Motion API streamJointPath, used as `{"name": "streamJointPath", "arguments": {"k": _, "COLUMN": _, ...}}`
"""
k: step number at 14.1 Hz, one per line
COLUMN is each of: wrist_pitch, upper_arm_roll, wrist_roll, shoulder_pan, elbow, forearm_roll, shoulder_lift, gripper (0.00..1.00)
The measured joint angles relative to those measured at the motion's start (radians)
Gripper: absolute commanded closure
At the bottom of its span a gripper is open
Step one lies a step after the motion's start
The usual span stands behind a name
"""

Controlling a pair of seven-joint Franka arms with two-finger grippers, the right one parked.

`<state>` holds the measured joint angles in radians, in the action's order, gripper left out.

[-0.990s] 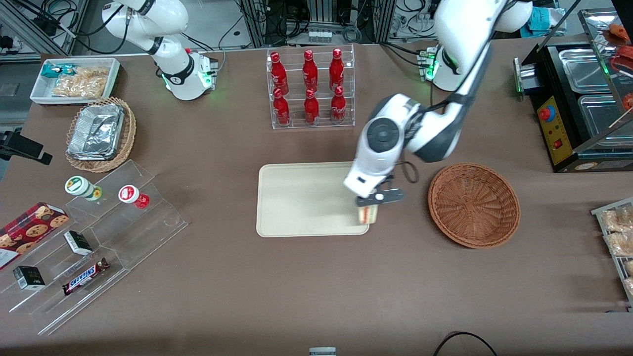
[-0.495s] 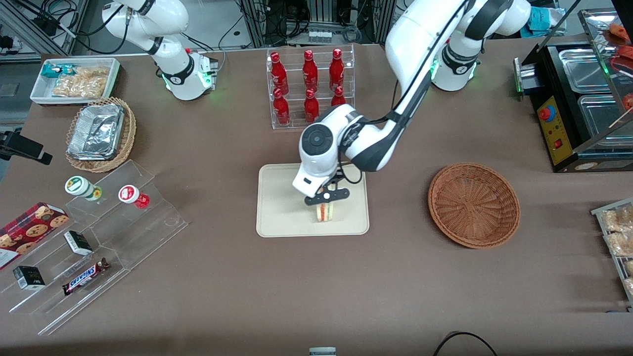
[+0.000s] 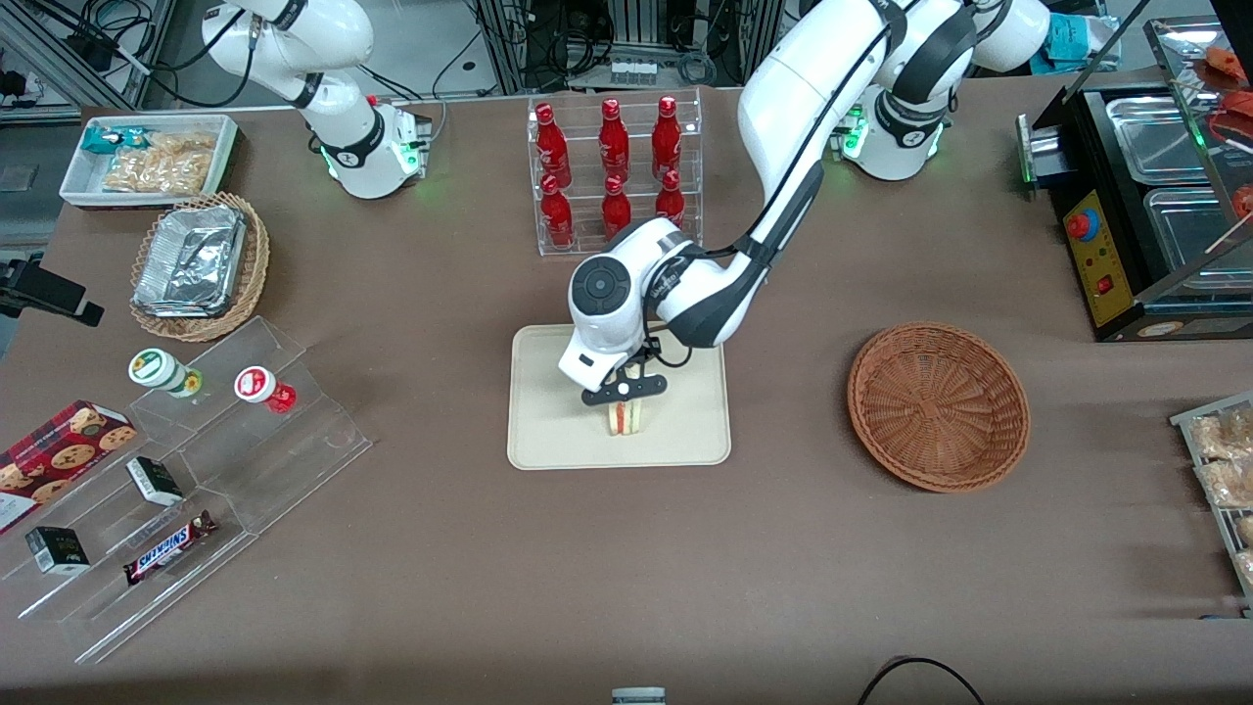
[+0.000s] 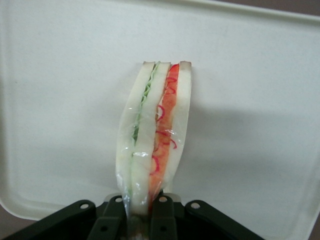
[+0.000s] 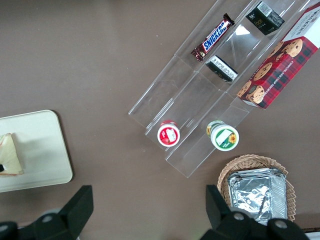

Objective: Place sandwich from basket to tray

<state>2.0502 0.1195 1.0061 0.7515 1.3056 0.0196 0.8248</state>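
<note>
One sandwich (image 3: 625, 418), one tray (image 3: 548, 431), six red bottles (image 3: 614, 166).

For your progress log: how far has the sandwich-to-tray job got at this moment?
Done: the basket is empty and the sandwich is over the tray. In hand: the pincer grips the sandwich by its edge above the tray. Left: set it down, release, withdraw.

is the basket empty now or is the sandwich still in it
Empty. The basket shows only bare wicker inside. The sandwich is over the tray, clamped edge-up in the pincer, whose fingers press on it.
</note>
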Motion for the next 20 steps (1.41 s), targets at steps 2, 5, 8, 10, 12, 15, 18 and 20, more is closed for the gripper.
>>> {"name": "streamJointPath", "arguments": {"k": 2, "wrist_pitch": 0.000, "upper_arm_roll": 0.005, "wrist_roll": 0.001, "shoulder_pan": 0.002, "elbow": 0.000, "forearm_roll": 0.000, "shoulder_lift": 0.001, "gripper": 0.00}}
{"name": "streamJointPath", "arguments": {"k": 5, "wrist_pitch": 0.000, "upper_arm_roll": 0.005, "wrist_roll": 0.002, "shoulder_pan": 0.002, "elbow": -0.001, "forearm_roll": 0.000, "shoulder_lift": 0.002, "gripper": 0.00}}
{"name": "streamJointPath", "arguments": {"k": 8, "wrist_pitch": 0.000, "upper_arm_roll": 0.005, "wrist_roll": 0.002, "shoulder_pan": 0.002, "elbow": -0.018, "forearm_roll": 0.000, "shoulder_lift": -0.002, "gripper": 0.00}}
{"name": "streamJointPath", "arguments": {"k": 10, "wrist_pitch": -0.008, "upper_arm_roll": 0.002, "wrist_roll": 0.002, "shoulder_pan": 0.001, "elbow": -0.030, "forearm_roll": 0.001, "shoulder_lift": -0.021, "gripper": 0.00}}
{"name": "streamJointPath", "arguments": {"k": 12, "wrist_pitch": -0.085, "upper_arm_roll": -0.012, "wrist_roll": 0.005, "shoulder_pan": -0.002, "elbow": -0.031, "forearm_roll": 0.001, "shoulder_lift": -0.058, "gripper": 0.00}}
{"name": "streamJointPath", "arguments": {"k": 15, "wrist_pitch": -0.161, "upper_arm_roll": -0.061, "wrist_roll": 0.008, "shoulder_pan": -0.019, "elbow": -0.004, "forearm_roll": 0.001, "shoulder_lift": -0.116, "gripper": 0.00}}
{"name": "streamJointPath", "arguments": {"k": 18, "wrist_pitch": -0.162, "upper_arm_roll": -0.074, "wrist_roll": -0.067, "shoulder_pan": -0.101, "elbow": 0.122, "forearm_roll": 0.002, "shoulder_lift": -0.209, "gripper": 0.00}}
{"name": "streamJointPath", "arguments": {"k": 20, "wrist_pitch": -0.162, "upper_arm_roll": -0.075, "wrist_roll": -0.169, "shoulder_pan": -0.175, "elbow": 0.215, "forearm_roll": 0.002, "shoulder_lift": -0.287, "gripper": 0.00}}
